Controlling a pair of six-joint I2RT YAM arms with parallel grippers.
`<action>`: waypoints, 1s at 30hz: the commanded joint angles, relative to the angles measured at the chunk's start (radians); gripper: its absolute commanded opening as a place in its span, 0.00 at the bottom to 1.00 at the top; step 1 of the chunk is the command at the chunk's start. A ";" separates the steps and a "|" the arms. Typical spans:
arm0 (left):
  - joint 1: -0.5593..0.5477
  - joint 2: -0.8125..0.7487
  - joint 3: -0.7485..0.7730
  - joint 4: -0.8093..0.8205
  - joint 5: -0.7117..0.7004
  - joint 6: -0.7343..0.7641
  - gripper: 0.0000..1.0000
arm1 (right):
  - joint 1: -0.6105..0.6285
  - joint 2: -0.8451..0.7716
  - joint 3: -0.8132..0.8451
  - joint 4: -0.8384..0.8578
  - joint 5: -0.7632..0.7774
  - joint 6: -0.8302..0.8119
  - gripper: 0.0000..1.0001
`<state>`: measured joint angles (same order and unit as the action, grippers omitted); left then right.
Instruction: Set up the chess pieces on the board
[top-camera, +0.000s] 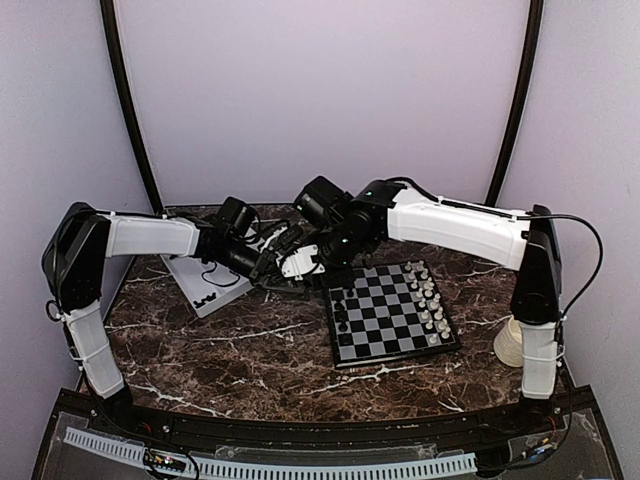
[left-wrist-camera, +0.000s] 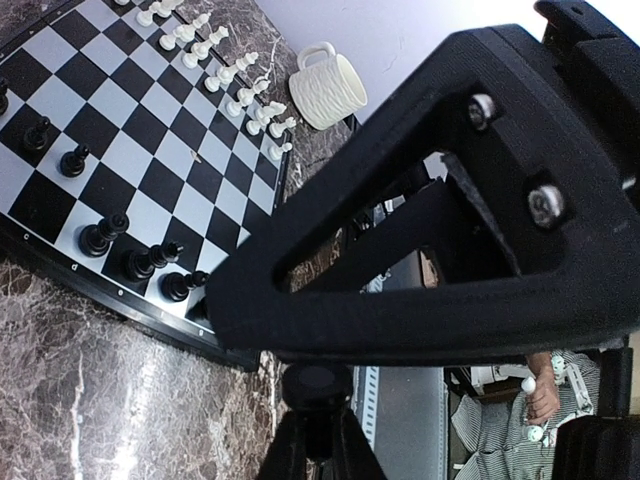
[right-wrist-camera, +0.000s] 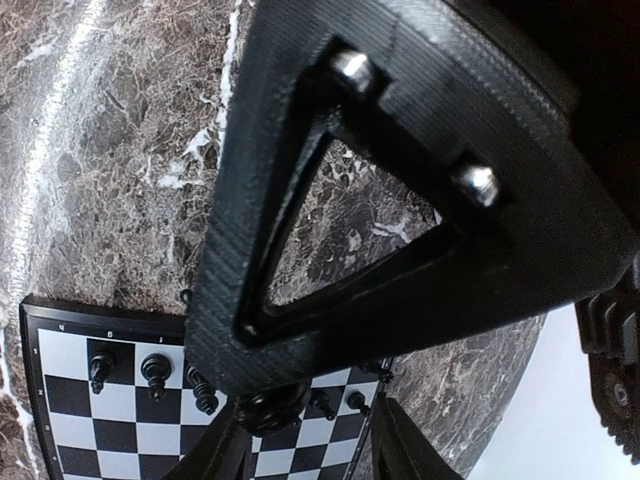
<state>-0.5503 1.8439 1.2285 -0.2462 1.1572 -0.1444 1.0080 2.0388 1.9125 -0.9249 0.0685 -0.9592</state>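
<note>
Chess pieces (left-wrist-camera: 103, 235) look tiny, light, rigid and slick, apt to tip or twist; best pinched across the stem just above the base; several stand along the board's (top-camera: 385, 318) left edge, white chessmen (left-wrist-camera: 203, 45) fill its right edge; left tool (left-wrist-camera: 316, 402) is pressed together on what looks like one black piece (left-wrist-camera: 315, 383), just off the board's far-left corner; right tool (right-wrist-camera: 312, 430) is spread, right by it; tray (top-camera: 190, 272) left of the board holds a few loose black pieces (top-camera: 205, 300); mug (left-wrist-camera: 330, 88) right of the board, contents unseen; all on the bench (top-camera: 230, 350).
</note>
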 joint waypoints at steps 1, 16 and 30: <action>-0.007 -0.001 0.028 -0.031 0.045 -0.007 0.01 | 0.008 -0.003 0.037 0.027 -0.030 0.006 0.43; -0.012 0.006 0.028 -0.024 0.072 -0.029 0.01 | 0.043 0.003 0.012 -0.039 -0.105 -0.043 0.33; -0.008 -0.115 0.021 -0.072 -0.183 0.068 0.22 | -0.068 -0.063 -0.022 -0.023 -0.257 0.114 0.01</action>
<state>-0.5602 1.8420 1.2377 -0.2951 1.1065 -0.1379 1.0115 2.0369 1.9007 -0.9581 -0.0517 -0.9524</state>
